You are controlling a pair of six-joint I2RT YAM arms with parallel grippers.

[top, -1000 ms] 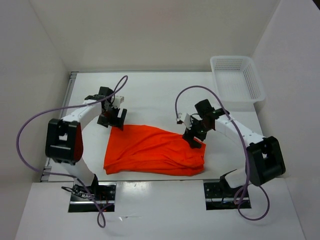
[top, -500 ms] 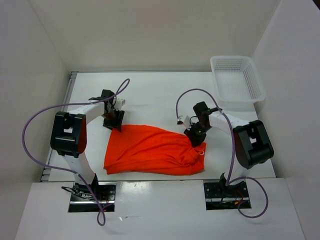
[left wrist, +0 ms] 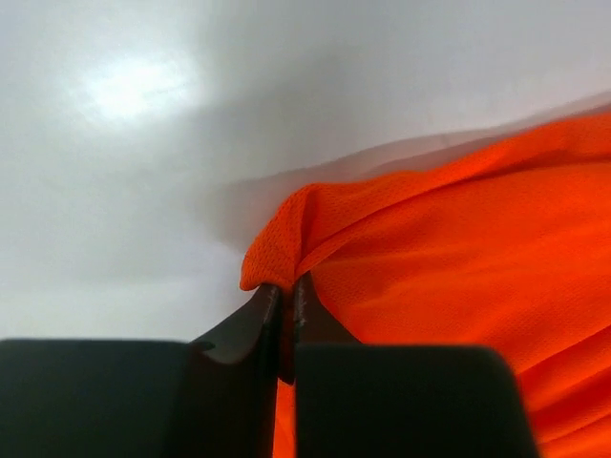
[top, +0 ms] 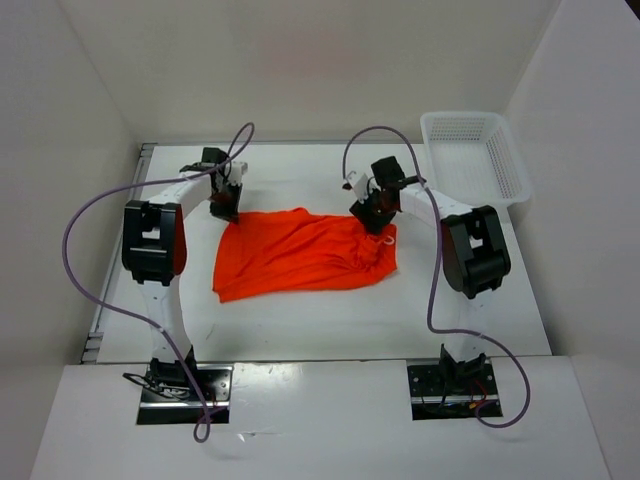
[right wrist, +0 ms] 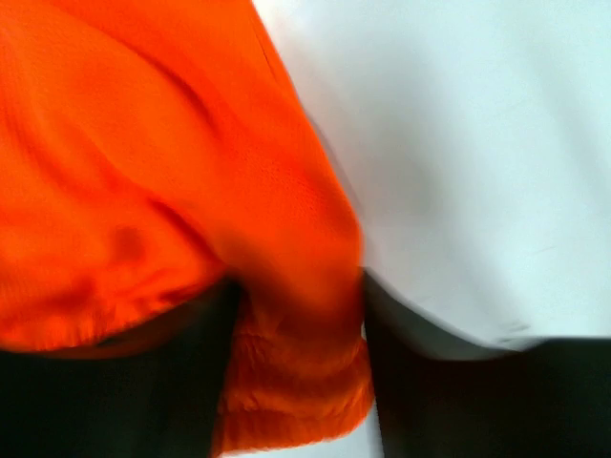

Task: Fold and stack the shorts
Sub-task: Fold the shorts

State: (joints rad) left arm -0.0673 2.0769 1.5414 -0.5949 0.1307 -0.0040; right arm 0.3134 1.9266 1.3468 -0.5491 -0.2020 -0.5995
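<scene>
Shorts (top: pixel 300 255) in bright orange are lying spread on the white table (top: pixel 300 320), stretching between the two sets of jaws. The left gripper (top: pixel 224 205) is pinching one far corner, its jaws clenched tight on a thin fold of mesh. The right gripper (top: pixel 368 215) is grasping a thick bunch of cloth at the opposite far corner, with fabric filling its jaws. A white drawstring (top: pixel 388 238) loop is showing just nearer than the right jaws. A white basket (top: pixel 475 155) is sitting beyond them, well apart.
</scene>
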